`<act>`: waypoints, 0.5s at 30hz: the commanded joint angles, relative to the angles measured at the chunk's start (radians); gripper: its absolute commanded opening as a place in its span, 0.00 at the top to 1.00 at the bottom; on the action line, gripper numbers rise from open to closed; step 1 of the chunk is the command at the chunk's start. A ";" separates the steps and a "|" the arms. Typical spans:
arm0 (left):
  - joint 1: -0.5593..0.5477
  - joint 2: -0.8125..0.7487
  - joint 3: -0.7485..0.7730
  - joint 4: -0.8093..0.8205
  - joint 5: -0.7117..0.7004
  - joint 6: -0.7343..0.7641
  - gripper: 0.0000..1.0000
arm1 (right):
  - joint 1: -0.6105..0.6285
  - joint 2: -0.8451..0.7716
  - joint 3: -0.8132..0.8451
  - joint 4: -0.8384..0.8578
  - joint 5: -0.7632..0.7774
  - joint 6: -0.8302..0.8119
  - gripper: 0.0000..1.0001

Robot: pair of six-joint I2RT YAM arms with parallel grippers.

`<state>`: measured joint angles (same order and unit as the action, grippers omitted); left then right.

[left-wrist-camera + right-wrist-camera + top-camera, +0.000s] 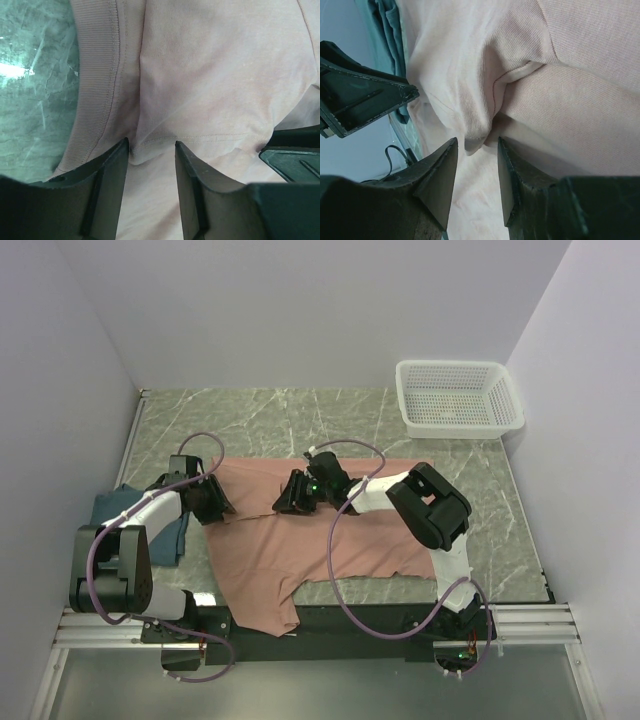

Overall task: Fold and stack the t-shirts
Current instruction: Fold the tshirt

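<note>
The salmon-pink t-shirt [270, 550] lay spread across the middle of the marble table [300, 420], one part drooping over the near edge. The dark teal-blue t-shirt [110, 508] lay at the left under the left arm, already folded. Both arms were down on the far-left part of the pink shirt, close together. The left gripper [152, 146] worked just beside the ribbed collar [97, 75], its fingers still open around a small raised ridge of pink cloth, with creases running into the gap. The right gripper [477, 141], a little further right, had a similar puckered fold between half-closed fingers. Neither pair stood spread nor pressed flat together. Two grippers along the same edge suggested an even hold to come, so that the edge could be lifted and carried over in one straight fold without the fabric skewing. The white basket [450, 363] stood at the far right corner, well apart.
</note>
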<state>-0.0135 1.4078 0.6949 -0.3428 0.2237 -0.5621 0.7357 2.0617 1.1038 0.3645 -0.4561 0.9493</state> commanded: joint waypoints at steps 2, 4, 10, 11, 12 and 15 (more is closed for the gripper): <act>0.003 0.002 0.000 -0.001 -0.003 0.011 0.55 | 0.005 -0.006 -0.001 0.034 0.010 -0.006 0.55; 0.001 -0.003 -0.001 -0.001 -0.001 0.010 0.60 | 0.007 -0.002 -0.001 0.040 0.004 -0.003 0.55; 0.003 -0.023 -0.001 -0.002 0.006 0.002 0.79 | 0.010 0.008 0.007 0.056 -0.018 -0.004 0.56; 0.001 -0.024 -0.003 -0.002 0.008 0.001 0.81 | 0.011 0.012 0.008 0.057 -0.018 -0.004 0.56; 0.001 -0.027 0.002 -0.004 0.011 0.001 0.84 | 0.011 0.014 0.011 0.060 -0.021 -0.004 0.56; 0.003 -0.036 0.011 -0.012 0.012 -0.004 0.91 | 0.013 0.023 0.013 0.074 -0.027 0.000 0.58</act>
<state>-0.0135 1.4055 0.6945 -0.3500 0.2234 -0.5648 0.7376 2.0686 1.1038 0.3824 -0.4709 0.9493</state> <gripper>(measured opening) 0.103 0.430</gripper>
